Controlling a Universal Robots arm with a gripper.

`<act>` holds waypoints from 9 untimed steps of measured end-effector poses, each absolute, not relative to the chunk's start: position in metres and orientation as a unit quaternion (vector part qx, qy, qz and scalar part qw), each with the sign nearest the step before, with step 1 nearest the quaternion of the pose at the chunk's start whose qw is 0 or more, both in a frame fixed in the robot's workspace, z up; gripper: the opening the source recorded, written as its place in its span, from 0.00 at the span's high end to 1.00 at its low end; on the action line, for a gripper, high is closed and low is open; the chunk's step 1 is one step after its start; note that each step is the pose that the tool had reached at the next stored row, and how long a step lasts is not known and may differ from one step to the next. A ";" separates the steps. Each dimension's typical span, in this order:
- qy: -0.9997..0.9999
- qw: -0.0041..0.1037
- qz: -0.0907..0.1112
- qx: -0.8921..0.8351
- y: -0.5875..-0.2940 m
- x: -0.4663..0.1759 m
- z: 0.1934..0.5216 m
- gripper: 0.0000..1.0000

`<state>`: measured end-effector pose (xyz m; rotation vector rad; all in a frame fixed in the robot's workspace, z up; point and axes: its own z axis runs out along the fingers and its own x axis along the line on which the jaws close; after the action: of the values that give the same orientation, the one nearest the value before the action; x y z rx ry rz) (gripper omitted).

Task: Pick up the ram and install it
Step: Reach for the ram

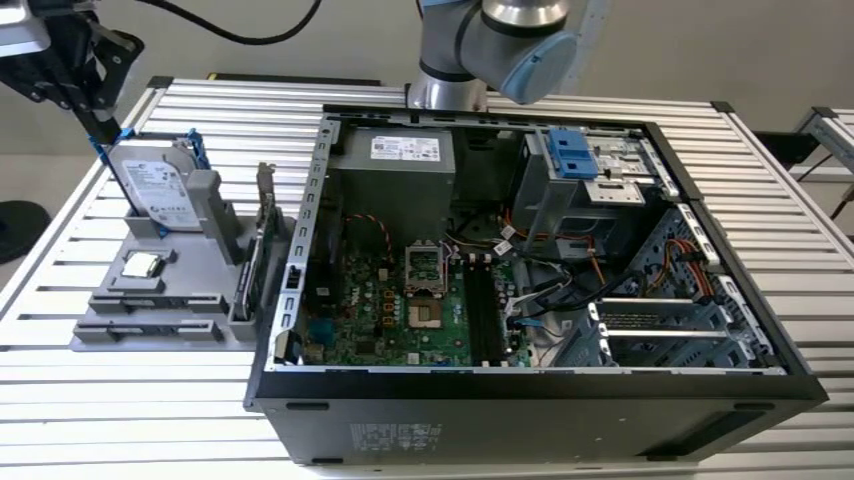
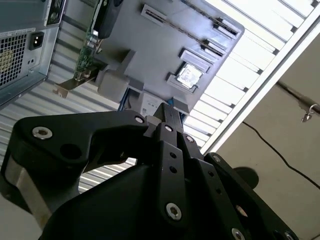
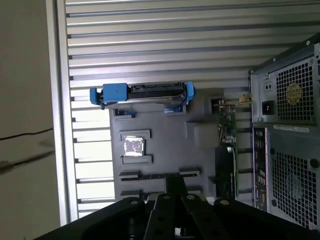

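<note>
My gripper (image 1: 104, 128) hangs at the exterior view's far left, above the back end of a grey parts holder (image 1: 100, 312). Its black fingers are pressed together with nothing between them, as both wrist views show (image 2: 169, 111) (image 3: 175, 181). The ram (image 1: 150, 299) looks like a thin dark strip standing on edge in a long slot near the holder's front (image 3: 159, 175). It sits well away from the gripper. I cannot make out its chips or label. The open computer case (image 1: 287, 300) lies in the middle, with dark memory slots (image 1: 481, 310) on its motherboard.
The holder also carries a silver hard drive with blue brackets (image 1: 154, 180), a square silver processor chip (image 1: 142, 265) and an upright card (image 1: 267, 235). Cables and drive cages crowd the case's right half (image 1: 641, 300). The slatted metal table (image 1: 134, 400) surrounds everything.
</note>
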<state>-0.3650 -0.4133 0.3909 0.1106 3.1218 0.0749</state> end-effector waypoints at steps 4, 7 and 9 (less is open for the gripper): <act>0.999 0.008 0.024 0.035 -0.419 -0.365 0.391 1.00; 0.999 0.008 0.024 0.035 -0.423 -0.366 0.391 1.00; 0.999 0.008 0.024 0.035 -0.426 -0.366 0.391 1.00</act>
<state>-0.3664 -0.4255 0.3909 0.1107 3.1218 0.0749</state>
